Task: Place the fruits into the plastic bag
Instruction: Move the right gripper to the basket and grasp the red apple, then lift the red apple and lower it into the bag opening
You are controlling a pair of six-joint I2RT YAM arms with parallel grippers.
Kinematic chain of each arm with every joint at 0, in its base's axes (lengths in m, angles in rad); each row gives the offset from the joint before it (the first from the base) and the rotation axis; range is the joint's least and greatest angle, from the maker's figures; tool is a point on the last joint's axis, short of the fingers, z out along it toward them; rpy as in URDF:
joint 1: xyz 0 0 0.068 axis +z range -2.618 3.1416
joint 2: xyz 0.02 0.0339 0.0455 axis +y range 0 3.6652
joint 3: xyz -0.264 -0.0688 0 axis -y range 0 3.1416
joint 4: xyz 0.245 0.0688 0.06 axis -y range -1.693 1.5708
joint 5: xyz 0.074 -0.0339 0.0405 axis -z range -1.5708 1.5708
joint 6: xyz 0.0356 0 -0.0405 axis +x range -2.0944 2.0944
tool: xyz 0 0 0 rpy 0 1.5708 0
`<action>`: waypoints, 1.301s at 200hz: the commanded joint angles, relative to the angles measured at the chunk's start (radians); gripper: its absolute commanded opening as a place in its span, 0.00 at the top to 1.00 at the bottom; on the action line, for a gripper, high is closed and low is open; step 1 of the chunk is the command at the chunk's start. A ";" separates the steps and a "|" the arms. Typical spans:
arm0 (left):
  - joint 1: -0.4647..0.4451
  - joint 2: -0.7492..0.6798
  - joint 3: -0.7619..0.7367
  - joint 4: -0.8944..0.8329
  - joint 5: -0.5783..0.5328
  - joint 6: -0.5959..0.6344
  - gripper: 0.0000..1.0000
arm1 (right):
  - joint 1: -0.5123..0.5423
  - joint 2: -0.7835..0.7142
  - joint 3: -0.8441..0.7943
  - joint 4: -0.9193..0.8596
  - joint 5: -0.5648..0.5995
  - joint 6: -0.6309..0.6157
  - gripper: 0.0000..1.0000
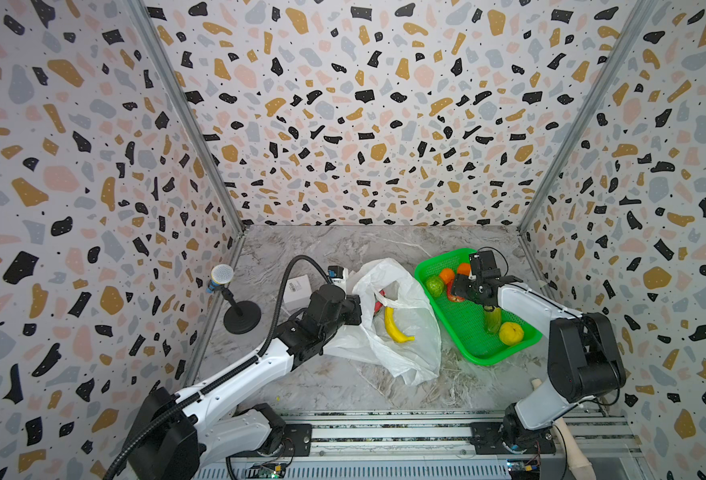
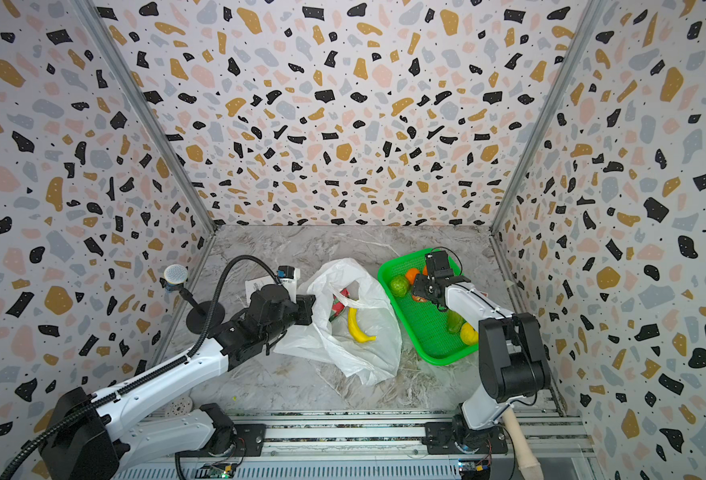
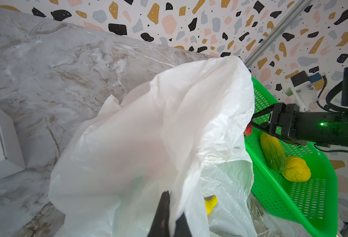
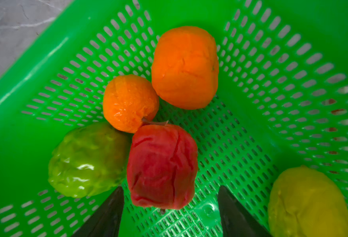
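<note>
Right gripper poised low over the green tray, its jaws standing apart on either side of the red fruit and not yet closed on it. The left gripper is pinched shut on the rim of the plastic bag, lifting one side of the mouth. Likely faults from here: the red fruit lies touching the green round fruit and the smaller orange, so the finger on that side may land on a neighbour or shove it away. The fruit's wrinkled, soft-looking skin may squash and slip as the jaws close. The film in the left pinch is thin, and a slip there would let the mouth sag so that a carried fruit falls on the table. The bag is translucent white and much creased. It lies on the marble table just beside the tray, with its opening turned toward the tray. A banana and a pink-red dragon fruit already lie inside it. The larger orange, a green-yellow oblong fruit and a yellow round fruit remain in the tray.
</note>
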 commanded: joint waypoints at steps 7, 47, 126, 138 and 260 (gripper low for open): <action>-0.005 -0.014 0.005 0.035 -0.014 0.018 1.00 | -0.015 0.036 0.034 0.032 0.002 0.014 0.28; -0.005 -0.017 0.003 0.033 -0.021 0.021 1.00 | -0.024 0.087 0.023 0.069 -0.051 0.039 0.30; -0.004 0.000 0.018 0.007 -0.048 0.014 1.00 | -0.012 -0.127 -0.223 0.176 -0.082 0.100 0.54; -0.005 0.001 0.018 0.001 -0.056 0.007 1.00 | -0.001 -0.198 -0.269 0.182 -0.074 0.110 0.57; -0.009 0.026 0.031 -0.015 -0.081 -0.024 1.00 | 0.533 -0.440 -0.281 0.231 -0.213 -0.185 0.64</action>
